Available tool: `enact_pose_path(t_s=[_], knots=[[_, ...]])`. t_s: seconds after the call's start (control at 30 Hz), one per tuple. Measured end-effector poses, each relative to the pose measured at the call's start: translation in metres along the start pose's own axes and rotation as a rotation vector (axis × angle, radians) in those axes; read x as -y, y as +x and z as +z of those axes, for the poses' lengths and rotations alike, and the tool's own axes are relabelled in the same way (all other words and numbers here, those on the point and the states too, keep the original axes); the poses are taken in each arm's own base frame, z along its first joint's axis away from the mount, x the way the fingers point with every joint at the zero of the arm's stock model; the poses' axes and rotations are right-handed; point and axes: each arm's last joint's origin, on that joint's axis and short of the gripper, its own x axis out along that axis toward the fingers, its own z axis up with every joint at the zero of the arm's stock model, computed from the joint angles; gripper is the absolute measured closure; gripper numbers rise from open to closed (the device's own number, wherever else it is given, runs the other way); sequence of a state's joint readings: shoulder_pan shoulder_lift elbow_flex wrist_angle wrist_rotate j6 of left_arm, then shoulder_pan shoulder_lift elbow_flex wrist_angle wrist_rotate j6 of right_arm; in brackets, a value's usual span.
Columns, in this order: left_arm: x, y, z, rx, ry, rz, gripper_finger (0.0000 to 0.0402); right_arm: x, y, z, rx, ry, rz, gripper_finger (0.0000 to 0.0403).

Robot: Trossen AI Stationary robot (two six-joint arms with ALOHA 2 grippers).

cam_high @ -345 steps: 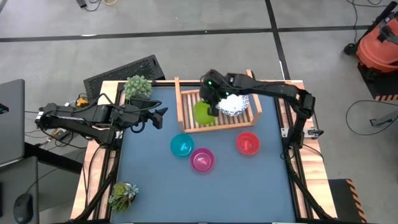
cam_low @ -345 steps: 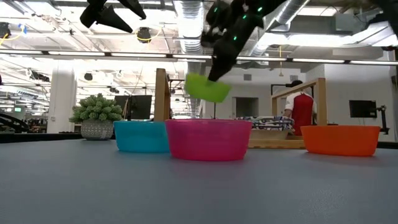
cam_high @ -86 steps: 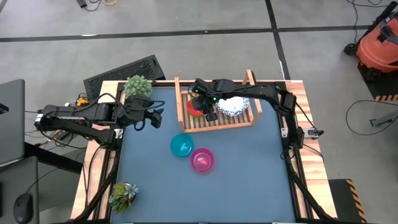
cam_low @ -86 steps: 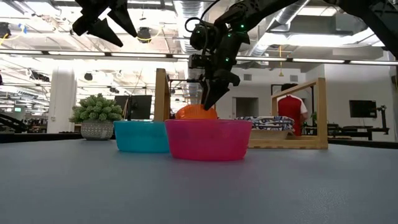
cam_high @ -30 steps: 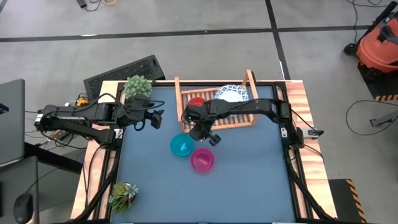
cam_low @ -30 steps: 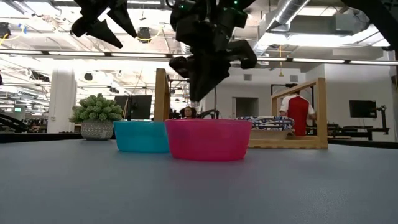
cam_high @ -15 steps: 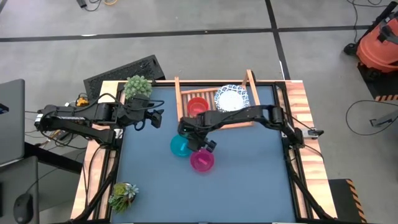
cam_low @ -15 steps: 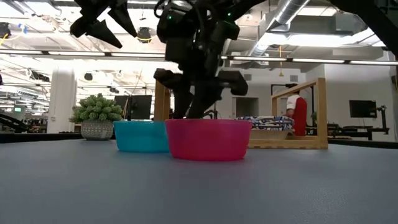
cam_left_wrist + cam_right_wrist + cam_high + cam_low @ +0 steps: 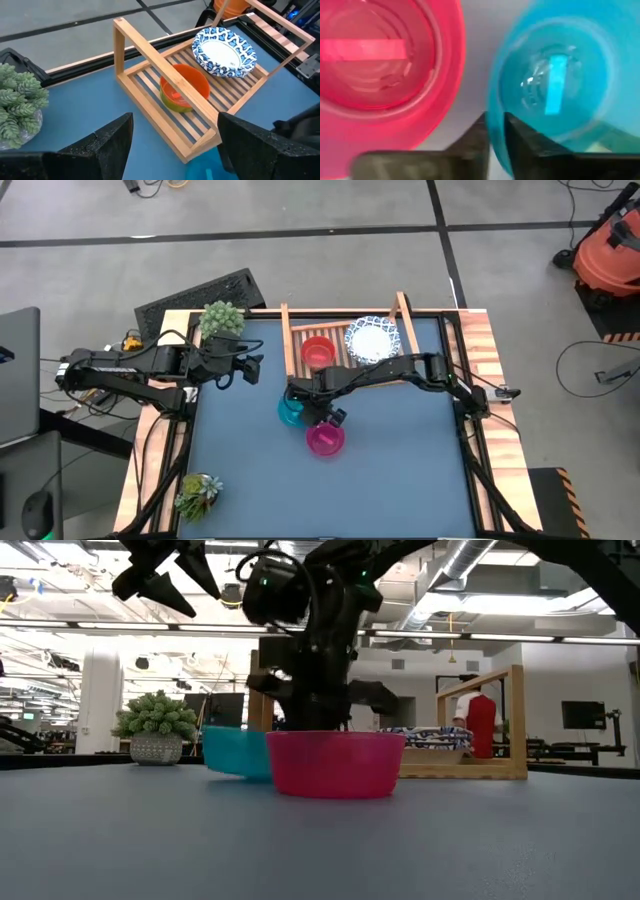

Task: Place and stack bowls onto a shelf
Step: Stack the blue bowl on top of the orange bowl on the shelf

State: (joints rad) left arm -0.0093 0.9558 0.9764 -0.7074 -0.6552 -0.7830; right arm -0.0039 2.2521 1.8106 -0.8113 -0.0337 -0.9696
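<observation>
My right fingers pinch the teal bowl's rim on the desk; I should lift it straight, clear of the nearby magenta bowl. The shelf holds the red bowl and a blue-and-white dish. My left fingers, spread open, wait near a plant.

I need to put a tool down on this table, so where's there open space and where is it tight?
Bare blue table lies right of the magenta bowl, and between the corner plant and that bowl. It is crowded where the right gripper pinches the teal bowl beside the magenta one, just in front of the shelf.
</observation>
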Motion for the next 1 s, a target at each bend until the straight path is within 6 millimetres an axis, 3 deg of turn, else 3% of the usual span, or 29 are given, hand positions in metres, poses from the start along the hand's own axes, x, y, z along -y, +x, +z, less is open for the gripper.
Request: enact_pose_path(t_s=[0.1,0.3,0.53,0.63,0.8,1.0], knots=[[0.000,0.000,0.000,0.003,0.000,0.003,0.0127,0.000,-0.010,0.004,0.016,-0.009,-0.023,0.0381],[0.000,0.000,0.000,0.004,0.000,0.004,0.0127,0.003,-0.033,0.005,0.047,-0.025,-0.068,0.0380],[0.000,0.000,0.000,0.002,-0.004,0.003,0.0127,-0.005,-0.082,-0.002,0.145,0.036,0.030,0.0380],[0.000,0.000,0.000,0.002,0.004,0.004,0.0127,-0.004,-0.102,-0.015,0.113,0.113,0.029,0.0380],[0.000,0.000,0.000,0.002,0.015,0.004,0.0127,0.015,-0.128,-0.048,0.079,0.248,-0.096,0.0381],[-0.001,0.000,0.000,-0.001,0.019,0.008,0.0127,0.047,-0.133,-0.105,0.040,0.497,-0.216,0.0381]])
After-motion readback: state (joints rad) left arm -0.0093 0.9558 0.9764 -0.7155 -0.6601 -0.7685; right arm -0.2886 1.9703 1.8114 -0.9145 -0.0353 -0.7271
